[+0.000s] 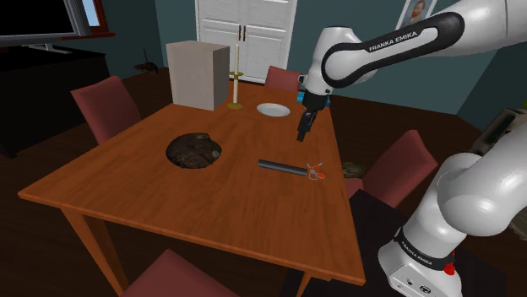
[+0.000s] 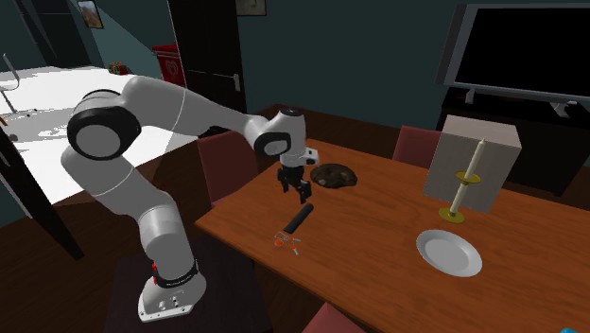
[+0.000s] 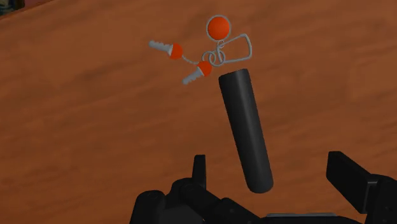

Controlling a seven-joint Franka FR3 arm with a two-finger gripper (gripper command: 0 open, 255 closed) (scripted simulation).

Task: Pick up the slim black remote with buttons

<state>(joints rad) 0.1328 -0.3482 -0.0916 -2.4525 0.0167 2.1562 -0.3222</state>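
Observation:
The slim black remote (image 1: 283, 167) (image 2: 299, 220) lies flat on the wooden table (image 1: 169, 202), and no buttons show on it. A ring of orange-headed keys (image 1: 317, 174) (image 3: 210, 54) touches its end nearest the stand. My gripper (image 1: 302, 133) (image 2: 302, 195) hangs a little above the table, over the remote's other end. In the wrist view the fingers (image 3: 347, 178) stand apart around that end of the remote (image 3: 247, 130) without touching it. The gripper (image 3: 272, 170) is open and holds nothing.
A dark round lump (image 1: 193, 150) sits mid-table. At the far end stand a pale box (image 1: 198, 74), a candle in a holder (image 1: 236, 80) and a white plate (image 1: 273, 110). Red chairs (image 1: 105, 105) ring the table.

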